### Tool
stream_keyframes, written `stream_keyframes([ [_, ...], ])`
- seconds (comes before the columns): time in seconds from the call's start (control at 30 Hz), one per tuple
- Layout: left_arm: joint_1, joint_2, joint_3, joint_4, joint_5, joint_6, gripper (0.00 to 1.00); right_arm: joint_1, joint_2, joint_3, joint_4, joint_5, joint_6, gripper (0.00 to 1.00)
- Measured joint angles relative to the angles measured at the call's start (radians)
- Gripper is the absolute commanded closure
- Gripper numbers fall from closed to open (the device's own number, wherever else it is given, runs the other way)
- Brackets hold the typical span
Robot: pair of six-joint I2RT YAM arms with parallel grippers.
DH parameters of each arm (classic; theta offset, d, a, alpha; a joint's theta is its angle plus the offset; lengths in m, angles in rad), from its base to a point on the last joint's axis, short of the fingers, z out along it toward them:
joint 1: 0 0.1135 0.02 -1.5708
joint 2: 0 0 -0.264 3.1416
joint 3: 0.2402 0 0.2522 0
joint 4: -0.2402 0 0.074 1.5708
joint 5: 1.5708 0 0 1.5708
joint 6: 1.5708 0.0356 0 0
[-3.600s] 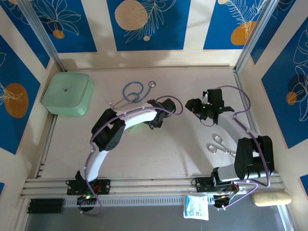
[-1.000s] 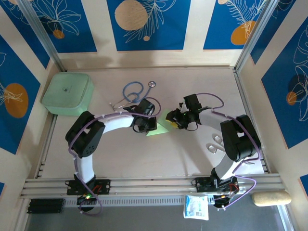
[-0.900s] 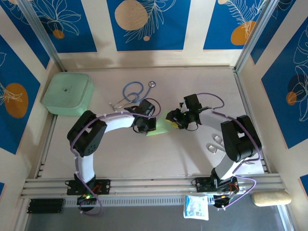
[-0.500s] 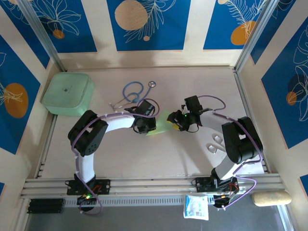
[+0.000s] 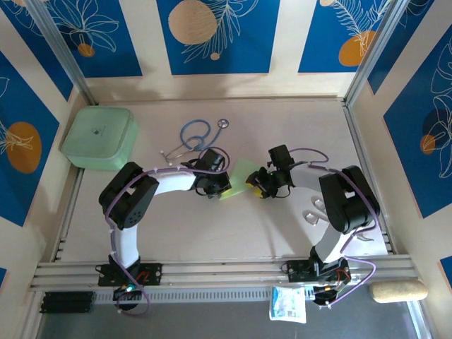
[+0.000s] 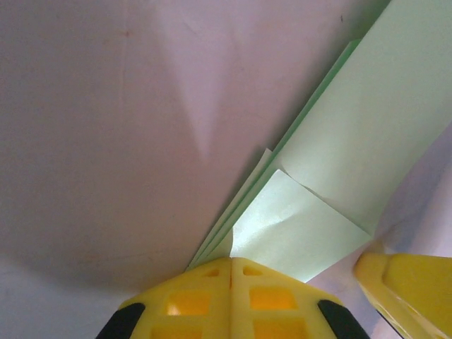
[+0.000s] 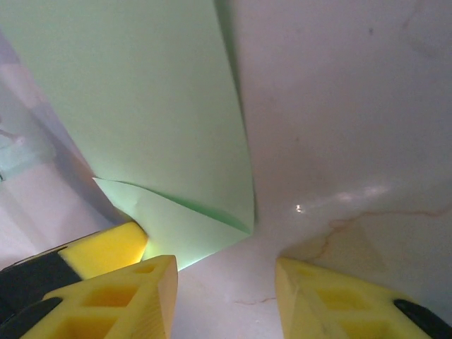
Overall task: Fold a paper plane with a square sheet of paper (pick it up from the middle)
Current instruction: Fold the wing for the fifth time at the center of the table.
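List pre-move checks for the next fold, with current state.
1. Left fingers shut: ok, tips at the folded edge of the paper sheet.
2. Sheet actually pinched by them: cannot tell.
3. Right fingers open: ok, sheet corner lies at the gap.
4. Clearance between left and right fingers: not ok, they nearly meet.
5. Stethoscope clear of the sheet: ok, apart.

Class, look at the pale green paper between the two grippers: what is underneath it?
The pale table shows beside the paper. In the left wrist view, its own folded layers lie stacked along one edge. Whatever is beneath its middle is covered.
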Motion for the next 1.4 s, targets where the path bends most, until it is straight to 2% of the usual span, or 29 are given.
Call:
stream_keyframes([
  [0.4,0.0,0.0,-0.011,0.023,0.018,-0.032,0.96,0.0,0.034,0.044,-0.043,-0.004,0.007,0.66],
  [0.77,0.001,-0.001,-0.036,0.074,0.037,-0.069,0.96,0.019,0.048,0.064,-0.029,0.011,-0.019,0.68],
  [1.1,0.006,-0.001,-0.05,0.101,0.048,-0.089,0.96,0.011,0.014,0.001,0.14,0.005,-0.023,0.68],
  [1.4,0.01,-0.003,-0.055,0.108,0.051,-0.089,0.95,-0.014,-0.009,-0.029,0.215,-0.022,-0.024,0.68],
])
